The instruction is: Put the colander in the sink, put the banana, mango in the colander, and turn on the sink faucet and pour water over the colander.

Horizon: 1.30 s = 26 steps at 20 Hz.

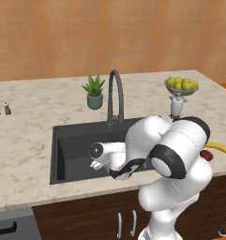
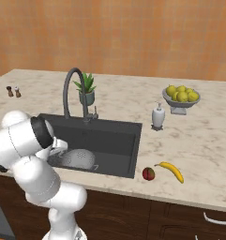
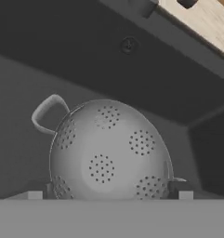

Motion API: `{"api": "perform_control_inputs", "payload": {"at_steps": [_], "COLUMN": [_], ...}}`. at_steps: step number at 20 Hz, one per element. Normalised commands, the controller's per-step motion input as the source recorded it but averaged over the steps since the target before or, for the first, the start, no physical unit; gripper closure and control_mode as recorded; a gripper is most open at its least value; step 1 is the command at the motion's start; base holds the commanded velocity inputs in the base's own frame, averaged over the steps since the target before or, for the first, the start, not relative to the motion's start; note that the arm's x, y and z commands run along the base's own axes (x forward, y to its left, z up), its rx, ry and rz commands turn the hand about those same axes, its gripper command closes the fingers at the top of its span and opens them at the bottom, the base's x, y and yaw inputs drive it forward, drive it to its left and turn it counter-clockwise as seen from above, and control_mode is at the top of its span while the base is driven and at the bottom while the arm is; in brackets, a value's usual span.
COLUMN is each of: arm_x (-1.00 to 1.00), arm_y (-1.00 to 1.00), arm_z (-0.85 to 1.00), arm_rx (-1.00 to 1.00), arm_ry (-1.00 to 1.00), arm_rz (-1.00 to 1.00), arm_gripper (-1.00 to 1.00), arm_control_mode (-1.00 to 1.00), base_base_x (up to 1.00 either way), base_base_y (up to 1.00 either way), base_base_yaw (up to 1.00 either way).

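Observation:
The silvery perforated colander (image 3: 108, 148) sits in the dark sink (image 2: 115, 135), and in the right base view the colander (image 2: 79, 158) lies near the front wall. My gripper (image 3: 108, 195) hangs low over it, open, with one fingertip on each side of the rim. Seen from the right, the gripper (image 2: 62, 151) is down in the basin at the colander's left. On the counter right of the sink lie the yellow banana (image 2: 171, 170) and the red mango (image 2: 148, 174). The gooseneck sink faucet (image 2: 72, 91) stands behind the basin. My arm hides the colander in the left base view.
A potted plant (image 2: 86, 89) stands behind the faucet. A soap dispenser (image 2: 157, 116) and a footed bowl of yellow-green fruits (image 2: 181, 97) stand at the back right. Two small shakers (image 2: 13, 91) are at the far left. Dark cabinet doors (image 2: 180, 215) run below the counter.

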Motion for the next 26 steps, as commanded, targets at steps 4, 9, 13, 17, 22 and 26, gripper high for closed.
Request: {"api": "perform_control_inputs", "payload": {"at_steps": [4,9,13,17,22,26], "arm_x": [-0.22,-0.67,-1.00,-0.91,-0.50,-0.06], "arm_y": [0.48,-0.50,-1.00,-1.00,-1.00,-1.00], "arm_z": [1.00,1.00,0.96,0.86,0.41,0.06], "arm_rx": [0.00,0.00,0.00,0.00,0.09,0.25], "arm_ry": [0.00,0.03,0.00,0.00,0.02,0.18], "arm_rz": [-0.07,-0.10,0.00,0.00,0.00,-0.01], "arm_gripper": [-1.00,-1.00,-1.00,-1.00,-1.00,-1.00], "arm_control_mode": [-1.00,-1.00,-1.00,-1.00,-1.00,-1.00], "base_base_x": [0.00,0.00,0.00,0.00,0.00,0.00], "base_base_y": [0.00,0.00,0.00,0.00,0.00,0.00], "base_base_yaw": [0.00,0.00,0.00,0.00,0.00,0.00]}}
